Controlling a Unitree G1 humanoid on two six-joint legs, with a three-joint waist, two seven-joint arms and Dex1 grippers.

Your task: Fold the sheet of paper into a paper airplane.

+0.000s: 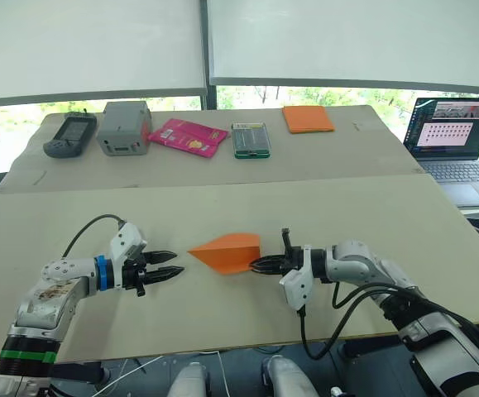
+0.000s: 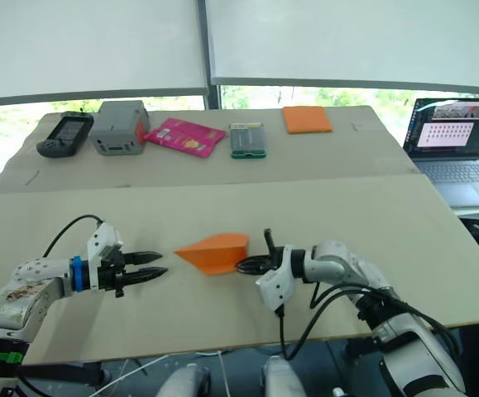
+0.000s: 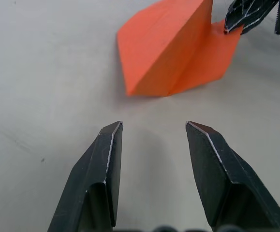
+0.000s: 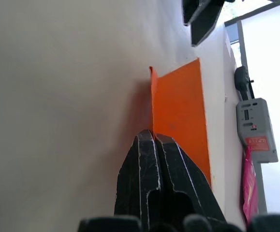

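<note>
**Orange wedge pinched at one end, mid-table**

Beige table (image 1: 222, 190) spans the frame; at right edge, an open laptop (image 1: 458, 141); along the upper part, a grey box (image 1: 124, 127), handheld device (image 1: 70, 134), pink packet (image 1: 187, 136), green-edged case (image 1: 251, 139) and orange pad (image 1: 308, 118); lower right, the right gripper (image 1: 256, 265), fingers closed on the blunt end of the paper airplane (image 1: 227, 252) at frame centre, its tip pointing left; lower left, the left gripper (image 1: 173, 265), fingers narrowly parted, holding nothing, just short of that tip.
</note>
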